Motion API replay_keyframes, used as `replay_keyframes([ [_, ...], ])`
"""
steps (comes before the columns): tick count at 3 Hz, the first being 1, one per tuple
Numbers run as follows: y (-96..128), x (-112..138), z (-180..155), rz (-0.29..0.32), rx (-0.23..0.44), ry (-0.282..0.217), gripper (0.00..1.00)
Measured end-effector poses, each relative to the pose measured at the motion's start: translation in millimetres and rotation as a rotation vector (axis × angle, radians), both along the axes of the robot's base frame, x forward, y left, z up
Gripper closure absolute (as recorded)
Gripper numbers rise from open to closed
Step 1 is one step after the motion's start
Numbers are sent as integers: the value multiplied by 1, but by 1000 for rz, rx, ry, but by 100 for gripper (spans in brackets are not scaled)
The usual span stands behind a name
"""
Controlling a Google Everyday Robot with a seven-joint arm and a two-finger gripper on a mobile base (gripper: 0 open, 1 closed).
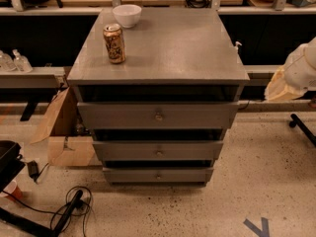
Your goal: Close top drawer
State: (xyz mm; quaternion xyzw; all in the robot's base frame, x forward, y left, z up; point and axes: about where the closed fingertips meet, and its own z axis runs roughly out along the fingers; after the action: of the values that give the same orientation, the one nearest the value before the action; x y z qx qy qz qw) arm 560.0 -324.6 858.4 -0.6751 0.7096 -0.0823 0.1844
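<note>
The grey cabinet (163, 48) stands in the middle of the camera view with three drawers. The top drawer (123, 115) is the largest front, with a small metal knob (158, 116) at its centre. It stands out a little from the cabinet, with a dark gap showing above it. My gripper (277, 89), cream-coloured on a white arm (302, 63), hangs to the right of the cabinet at about the height of the cabinet top. It is apart from the drawer's right end and touches nothing.
A drink can (114, 43) and a white bowl (127, 15) stand on the cabinet top. An open cardboard box (61, 132) sits left of the cabinet. Cables (69, 211) lie on the floor at front left. A black stand leg (302, 128) is at the right.
</note>
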Motion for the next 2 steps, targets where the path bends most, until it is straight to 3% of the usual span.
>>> replay_keyframes([
  [1,-26,-24,33,-84,-6,-71,100],
  [2,-35,-50,64,-148,-17,-170,100],
])
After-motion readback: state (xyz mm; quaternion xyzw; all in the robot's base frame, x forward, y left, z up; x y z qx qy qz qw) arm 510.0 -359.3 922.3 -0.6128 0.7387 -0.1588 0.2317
